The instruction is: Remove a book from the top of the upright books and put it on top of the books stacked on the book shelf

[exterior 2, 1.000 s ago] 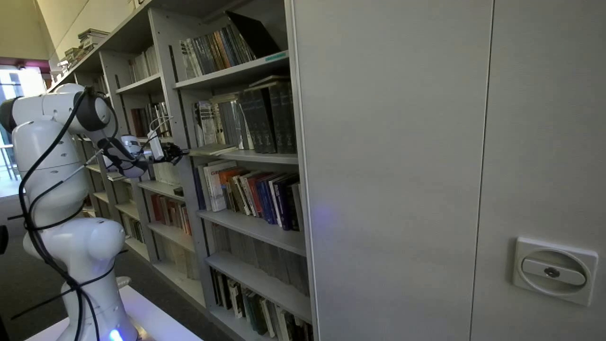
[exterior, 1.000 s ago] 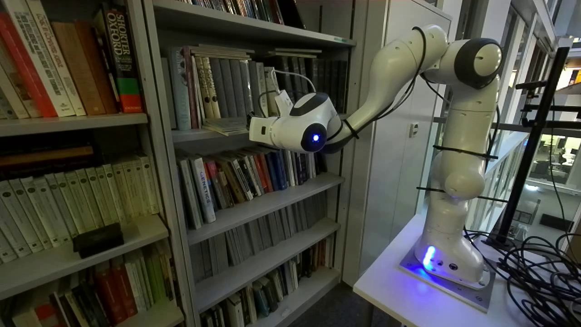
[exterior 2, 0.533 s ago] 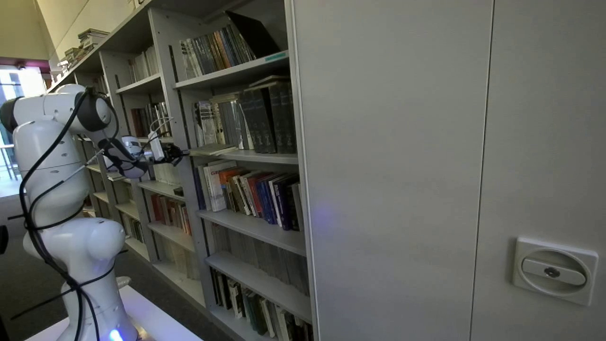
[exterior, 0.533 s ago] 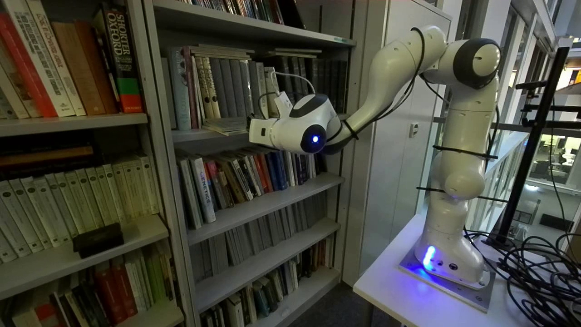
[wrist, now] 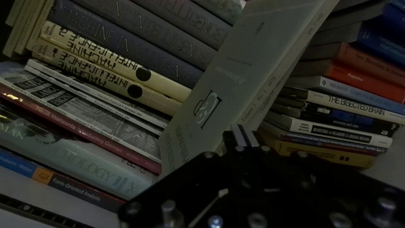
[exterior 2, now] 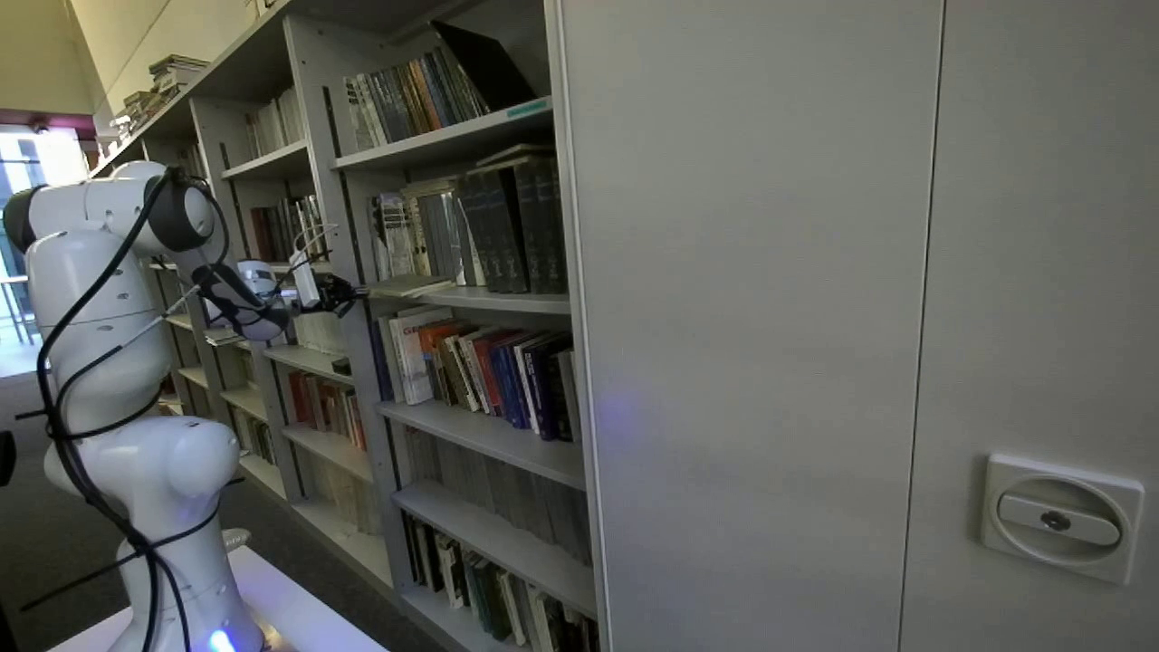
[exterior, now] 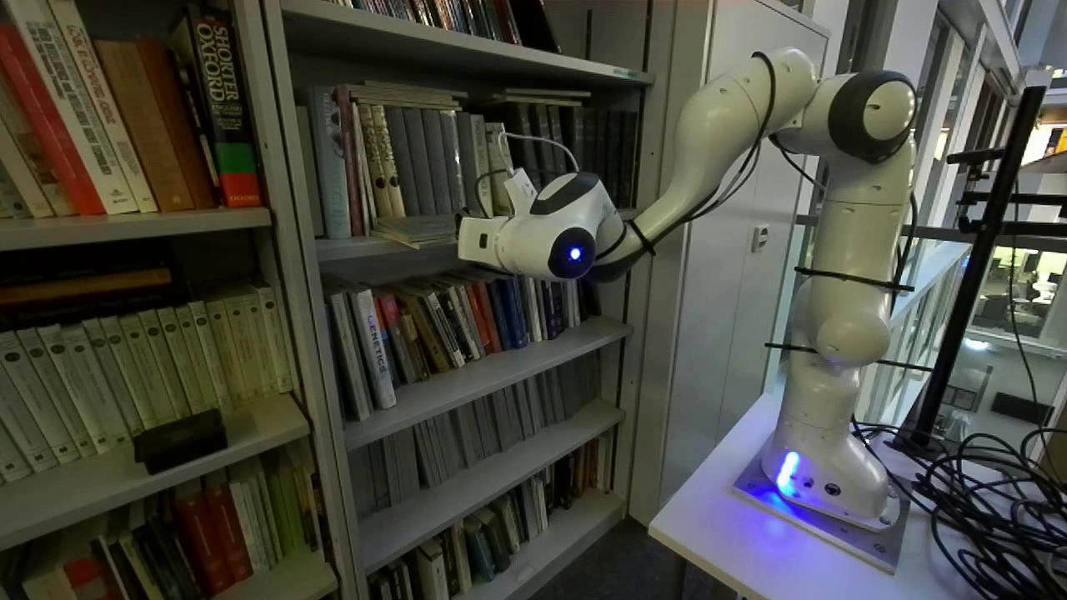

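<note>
On the grey metal bookshelf (exterior: 500, 367), at least two stacked journals (wrist: 234, 76) overhang the front edge (exterior: 346, 250); the gripper (wrist: 244, 129) faces them, fingers (wrist: 239, 136) pressed together.

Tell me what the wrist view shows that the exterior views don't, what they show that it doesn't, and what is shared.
Only the wrist view: MACHINE INTELLIGENCE, readable on upright books, the cover print of the pale flat-lying books, and that the gripper is shut.

Only the exterior views: the white arm, the table under it, and the pale cabinet door.

Shared: the upright books, thin books laid across their tops, the flat-lying books on the book shelf, and the gripper, small in an exterior view.
</note>
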Controlling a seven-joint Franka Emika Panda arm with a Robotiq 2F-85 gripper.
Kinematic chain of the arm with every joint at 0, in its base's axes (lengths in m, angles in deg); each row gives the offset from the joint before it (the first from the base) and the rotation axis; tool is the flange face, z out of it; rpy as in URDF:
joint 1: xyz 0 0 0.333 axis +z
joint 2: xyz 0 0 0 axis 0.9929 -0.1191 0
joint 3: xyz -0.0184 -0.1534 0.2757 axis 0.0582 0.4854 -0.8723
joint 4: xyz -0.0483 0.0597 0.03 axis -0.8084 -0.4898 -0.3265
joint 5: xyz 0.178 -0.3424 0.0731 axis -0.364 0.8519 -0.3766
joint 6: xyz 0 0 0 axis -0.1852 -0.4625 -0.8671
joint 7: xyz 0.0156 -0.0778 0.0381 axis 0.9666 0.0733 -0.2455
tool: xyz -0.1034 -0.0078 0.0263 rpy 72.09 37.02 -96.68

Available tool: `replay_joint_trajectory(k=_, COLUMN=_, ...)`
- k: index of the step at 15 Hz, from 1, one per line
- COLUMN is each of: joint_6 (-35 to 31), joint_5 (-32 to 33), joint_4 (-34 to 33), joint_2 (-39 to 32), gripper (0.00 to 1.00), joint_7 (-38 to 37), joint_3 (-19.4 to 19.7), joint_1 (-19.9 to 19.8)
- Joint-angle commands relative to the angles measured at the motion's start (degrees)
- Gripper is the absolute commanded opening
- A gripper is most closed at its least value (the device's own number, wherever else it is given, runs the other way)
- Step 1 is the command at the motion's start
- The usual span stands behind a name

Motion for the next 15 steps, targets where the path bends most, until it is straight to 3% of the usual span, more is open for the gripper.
replay_joint_trajectory(k=1, joint_6=0.9, joint_5=0.0, joint_4=-1.0, joint_2=0.0, gripper=0.00, joint_7=0.6, joint_3=1.2, joint_1=0.6)
replay_joint_trajectory(k=15, joint_6=-0.4, joint_5=-2.5, joint_4=0.4, joint_2=1.6, gripper=0.00, joint_7=0.4, joint_3=1.2, joint_1=1.2)
